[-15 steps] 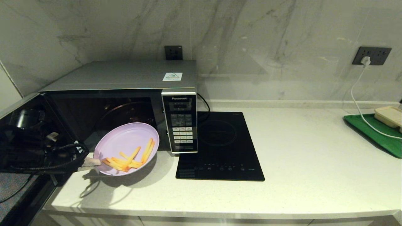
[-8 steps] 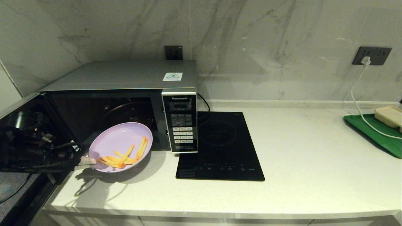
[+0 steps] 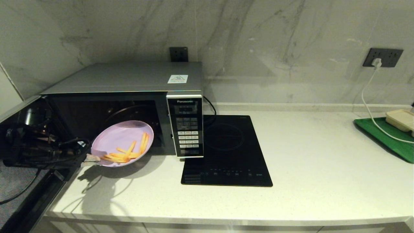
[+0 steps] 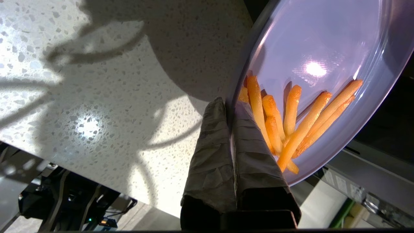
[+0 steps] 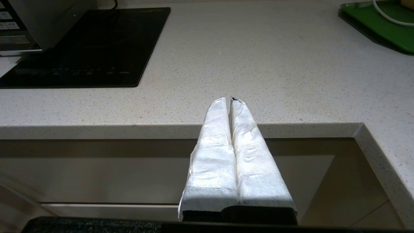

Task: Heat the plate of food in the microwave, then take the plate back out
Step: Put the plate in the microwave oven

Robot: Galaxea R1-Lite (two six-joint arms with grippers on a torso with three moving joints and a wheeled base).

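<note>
The lilac plate of food [image 3: 121, 139] hangs tilted above the counter at the mouth of the open microwave [image 3: 129, 77], its far edge just inside the dark cavity. Orange fries [image 3: 127, 154] lie heaped toward its near rim. My left gripper [image 3: 92, 158] is shut on that near-left rim. In the left wrist view its taped fingers [image 4: 213, 142] pinch the rim of the plate [image 4: 323, 42] beside the fries [image 4: 291, 119]. The microwave door [image 3: 22, 108] stands swung out to the left. My right gripper [image 5: 230, 99] is shut on nothing, parked low before the counter's front edge.
A black induction hob [image 3: 226, 152] lies right of the microwave. At the far right a green tray [image 3: 385, 136] bears a beige box [image 3: 401, 119], with a white cable [image 3: 368, 106] trailing from a wall socket. The open door bounds the left side.
My left gripper has carried the plate back and to the left, from over the counter toward the microwave cavity, and the plate has grown flatter. The right arm has not moved.
</note>
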